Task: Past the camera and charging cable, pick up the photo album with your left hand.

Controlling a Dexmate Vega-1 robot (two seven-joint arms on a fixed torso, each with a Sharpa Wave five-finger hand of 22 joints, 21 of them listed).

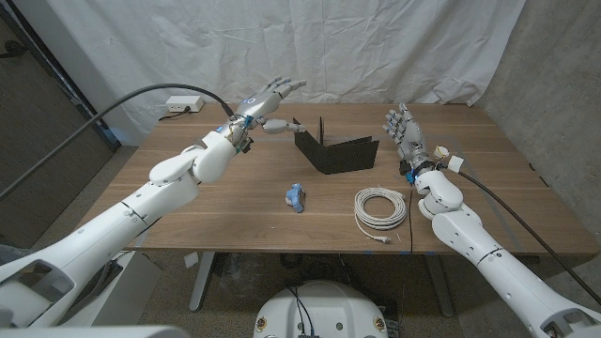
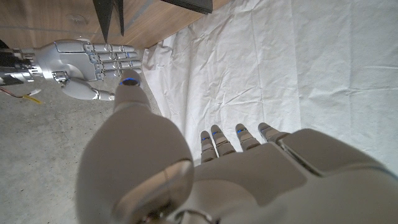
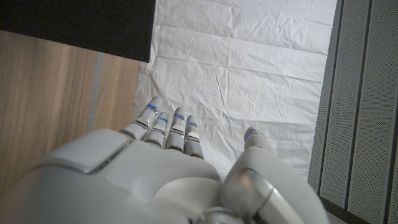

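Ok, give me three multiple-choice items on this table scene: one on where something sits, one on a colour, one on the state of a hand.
1. Where does the coiled white cable lie?
A. On the table in front of the right hand
B. On top of the photo album
C. Under the left hand

2. What colour is the photo album?
A. Red
B. Black
C. White

3. What is the left hand doing?
A. Gripping the blue camera
B. Pressing the cable flat
C. Raised beside the album with fingers spread, holding nothing

Answers:
1 A: the head view shows the coil nearer the robot than the right hand, on bare wood.
2 B: the album stands open and is black.
3 C: its fingers are apart in the air, and the small blue camera lies alone at mid-table.
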